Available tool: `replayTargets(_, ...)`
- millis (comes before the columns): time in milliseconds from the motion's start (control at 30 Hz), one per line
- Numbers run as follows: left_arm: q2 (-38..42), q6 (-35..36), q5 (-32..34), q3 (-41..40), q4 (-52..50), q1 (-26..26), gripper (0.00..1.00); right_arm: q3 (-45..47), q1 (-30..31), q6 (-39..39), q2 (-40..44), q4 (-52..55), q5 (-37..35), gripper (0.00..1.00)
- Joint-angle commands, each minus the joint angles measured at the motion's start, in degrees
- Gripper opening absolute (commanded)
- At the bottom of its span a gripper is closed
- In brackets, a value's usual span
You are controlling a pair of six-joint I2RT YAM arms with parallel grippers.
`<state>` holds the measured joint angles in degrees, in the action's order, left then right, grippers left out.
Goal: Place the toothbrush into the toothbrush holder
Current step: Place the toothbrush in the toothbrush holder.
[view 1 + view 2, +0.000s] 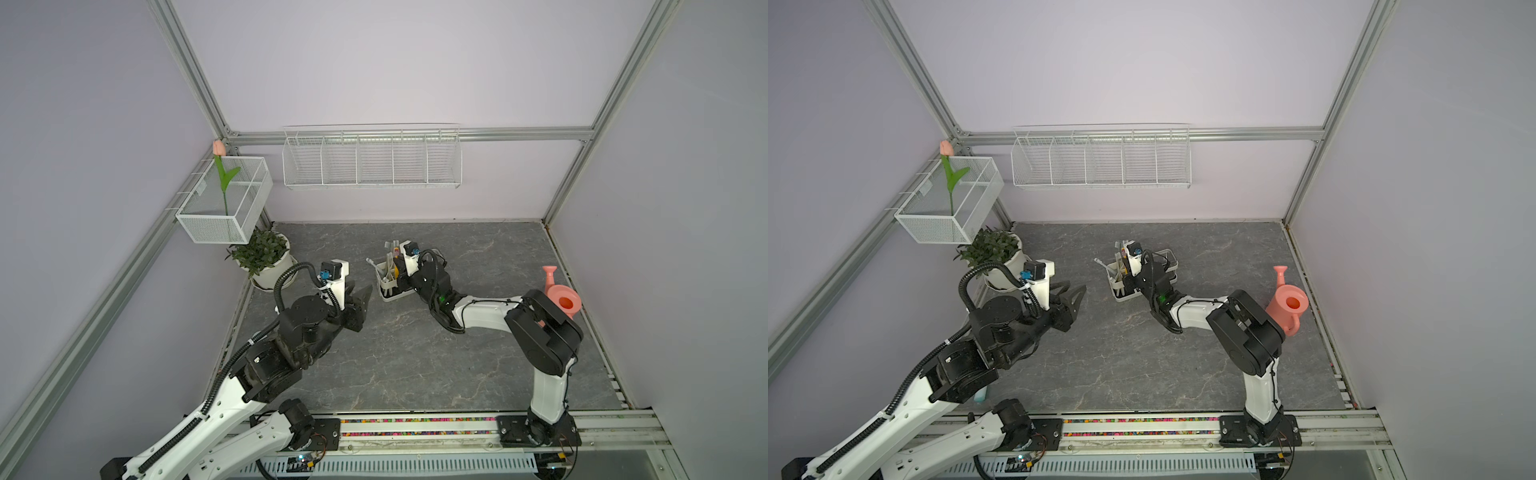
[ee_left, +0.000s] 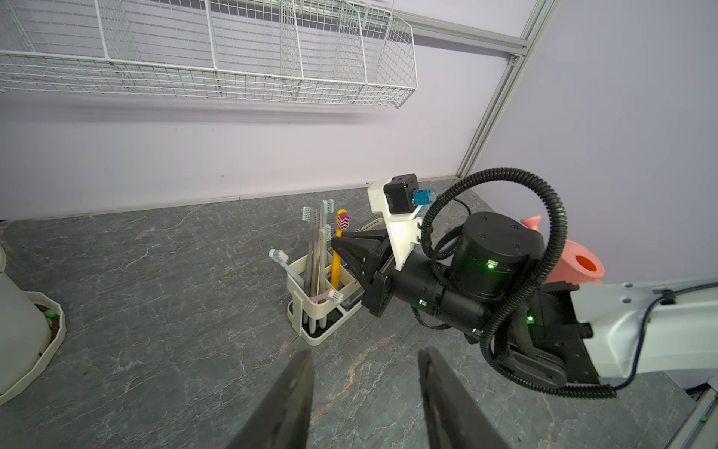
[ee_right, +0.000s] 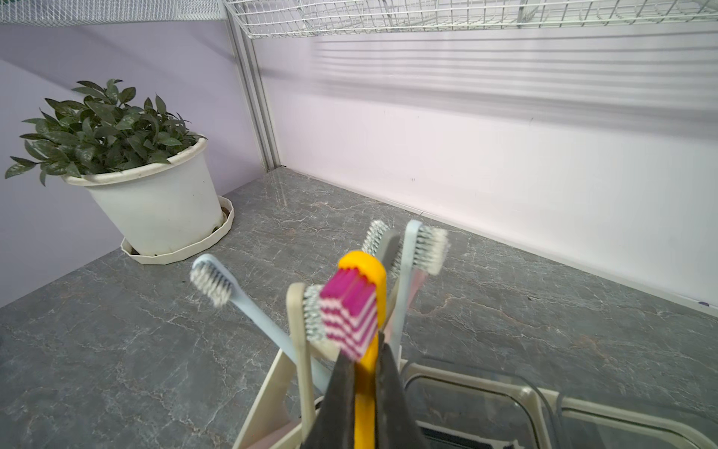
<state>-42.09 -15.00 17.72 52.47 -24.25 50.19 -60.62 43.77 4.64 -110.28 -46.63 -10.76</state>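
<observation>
On the grey marble-patterned tabletop [image 1: 415,365], the cream-white three-section toothbrush holder [image 2: 300,285] is set near the middle. The left gripper [image 2: 365,354] is held near it without touching, jaws spread and empty. The right gripper [image 3: 363,352] is pinched on the handle of the yellow toothbrush [image 3: 351,311] with pink-and-white bristles, which is stood upright in the cream bin among pale brushes [image 3: 421,248]; whether its end is seated cannot be told. Insertion appears nearly done; release and a straight lift clear are called for next
</observation>
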Motion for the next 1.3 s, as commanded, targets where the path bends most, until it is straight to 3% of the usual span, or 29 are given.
replayTargets(0, 0.4, -1.4, -0.5, -0.3, 0.7, -0.3, 0.48, 1.4, 0.5, -0.2, -0.9, -2.4, -1.1, 0.12)
replayTargets(500, 0.8, -1.7, -1.0, -0.6, 0.5, -0.3, 0.48, 1.1, 0.4, 0.4, -1.9, -2.5, -1.4, 0.17)
replayTargets(633, 0.8, -2.0, -0.9, -0.6, 0.5, -0.3, 0.48, 1.6, 0.5, 0.9, -1.9, -2.8, -1.6, 0.29)
replayTargets(900, 1.0, -2.2, -1.1, -0.6, 0.1, -0.3, 0.48, 2.5, 0.5, 1.2, -0.9, -3.8, -2.3, 0.39)
replayTargets(1067, 0.9, -2.3, -0.8, -1.0, 0.3, -0.3, 0.48, 3.9, 0.7, 0.3, 1.2, -4.6, -2.7, 0.55)
replayTargets(1267, 0.1, -2.9, -0.8, -0.7, 0.2, -0.3, 0.5, 5.4, 0.7, -0.6, 4.2, -4.6, -3.8, 0.64)
